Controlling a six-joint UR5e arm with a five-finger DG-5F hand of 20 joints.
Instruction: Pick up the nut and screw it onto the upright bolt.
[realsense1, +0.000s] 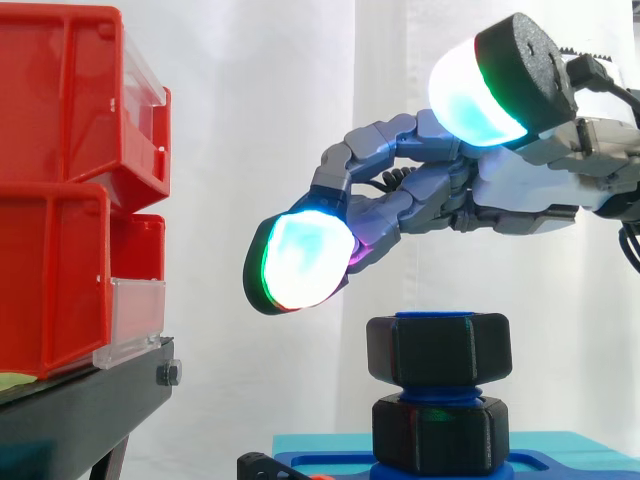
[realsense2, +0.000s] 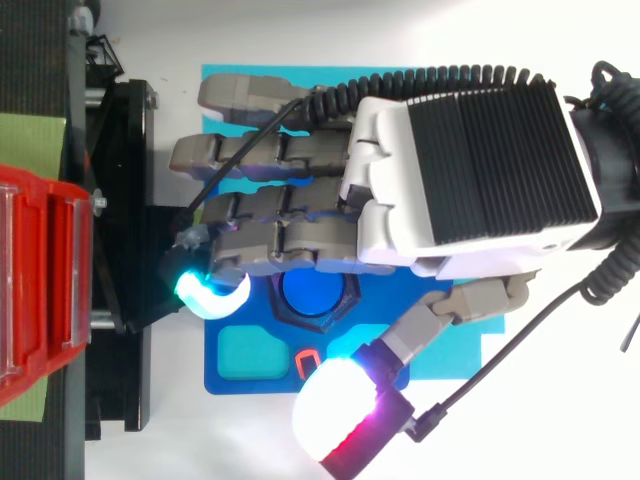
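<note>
Bins (realsense1: 60, 190), red, stacked on the black stand (realsense1: 85, 408) at far left, well apart from the work. Hand (realsense1: 520, 203) hovers just above and clear of the black hex nut (realsense1: 438, 350), fingers loosely arched, spread and gripping nothing; nut already sits on top of the upright blue bolt (realsense2: 313, 290), above a second black nut (realsense1: 440, 433) at the blue base plate (realsense1: 330, 465). Nut looks rigid, light moulded plastic with smooth flats, probably a bit slippery; best pinched on opposite flats, pads level, to turn it.
</note>
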